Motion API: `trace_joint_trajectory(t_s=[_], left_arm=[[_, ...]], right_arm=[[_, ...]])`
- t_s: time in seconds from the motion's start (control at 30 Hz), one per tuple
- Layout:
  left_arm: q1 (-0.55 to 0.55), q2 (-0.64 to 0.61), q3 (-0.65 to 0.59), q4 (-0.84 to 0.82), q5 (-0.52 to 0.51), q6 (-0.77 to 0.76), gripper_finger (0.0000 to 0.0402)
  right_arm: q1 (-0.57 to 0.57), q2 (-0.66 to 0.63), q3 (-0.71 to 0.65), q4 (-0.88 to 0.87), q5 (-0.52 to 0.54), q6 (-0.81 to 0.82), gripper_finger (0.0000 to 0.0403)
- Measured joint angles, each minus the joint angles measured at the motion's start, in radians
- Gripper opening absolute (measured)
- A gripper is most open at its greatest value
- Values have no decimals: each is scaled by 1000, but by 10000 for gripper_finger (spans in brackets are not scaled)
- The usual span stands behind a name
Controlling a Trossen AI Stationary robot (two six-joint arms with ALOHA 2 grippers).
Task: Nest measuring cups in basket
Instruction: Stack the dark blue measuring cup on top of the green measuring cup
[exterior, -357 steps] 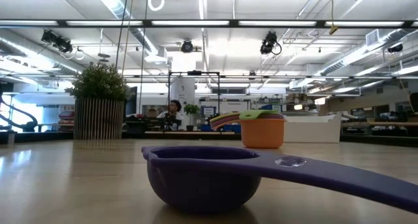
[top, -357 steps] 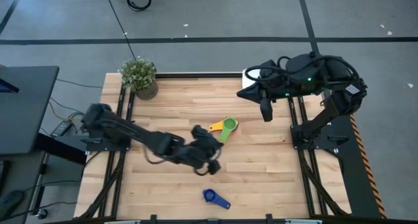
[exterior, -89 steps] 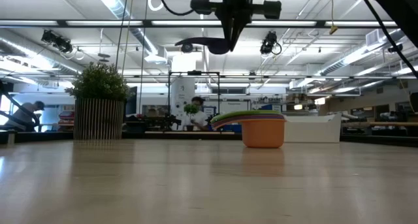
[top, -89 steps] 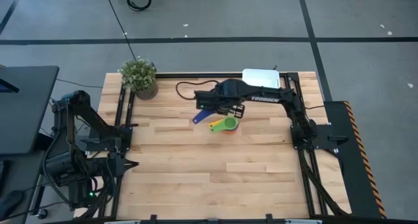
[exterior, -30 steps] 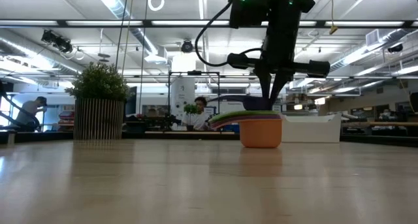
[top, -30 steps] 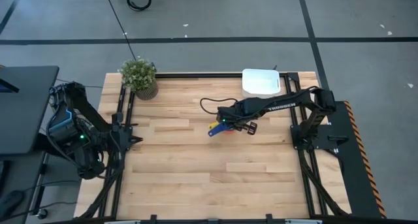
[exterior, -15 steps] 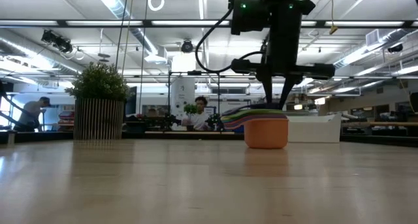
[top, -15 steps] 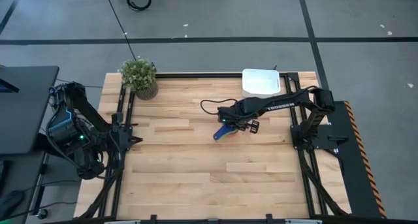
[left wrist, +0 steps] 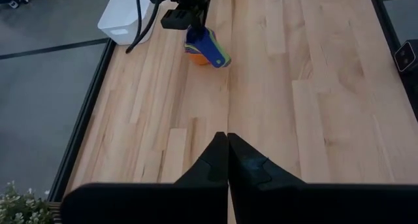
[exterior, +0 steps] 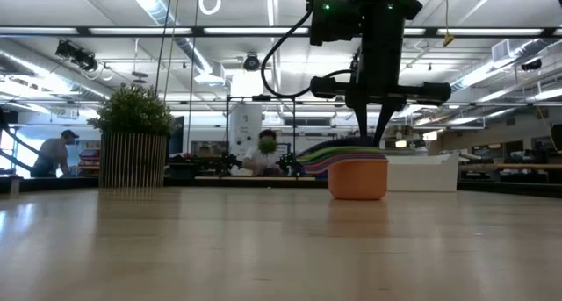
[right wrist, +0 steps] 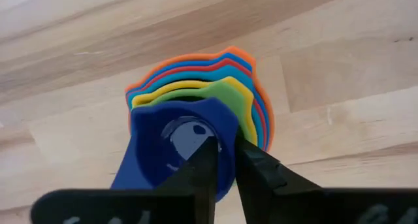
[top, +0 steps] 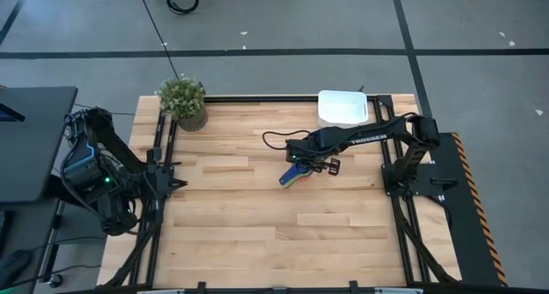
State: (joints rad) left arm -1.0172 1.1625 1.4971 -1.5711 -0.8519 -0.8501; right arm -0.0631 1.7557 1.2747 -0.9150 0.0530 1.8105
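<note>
Well, stack: the measuring cups [top: 292, 175] sit nested in one pile mid-surface, orange outermost at the bottom, the blue cup [right wrist: 179, 145] on top with its handle sticking out.
Nesting: looks done, as far as I can judge; I see no loose cup anywhere on the surface [top: 257, 234].
Basket: the white basket [top: 343, 108] stands at the far edge of the surface, apart from the pile, with no cup in it that I can see.
Right gripper [right wrist: 224, 147]: poised right over the pile, jaws nearly together at the blue cup's rim; whether they pinch it or just touch it, I cannot tell.
Left gripper [left wrist: 227, 160]: parked off the near left side, jaws together, holding nothing.
Left to do: my guess is the whole pile must go into the basket.
</note>
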Motion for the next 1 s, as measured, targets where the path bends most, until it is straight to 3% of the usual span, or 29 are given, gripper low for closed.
trace_joint_trajectory(t_s=[0.3, 0.63, 1.0], left_arm=[[0, 0, 0, 0, 0, 1, 2], [0, 0, 0, 0, 0, 31, 2], [0, 0, 0, 0, 23, 35, 2]], right_arm=[[1, 0, 0, 1, 1, -8, 15], [1, -1, 1, 33, -28, -145, 101], [9, -36, 2, 41, -48, -77, 110]])
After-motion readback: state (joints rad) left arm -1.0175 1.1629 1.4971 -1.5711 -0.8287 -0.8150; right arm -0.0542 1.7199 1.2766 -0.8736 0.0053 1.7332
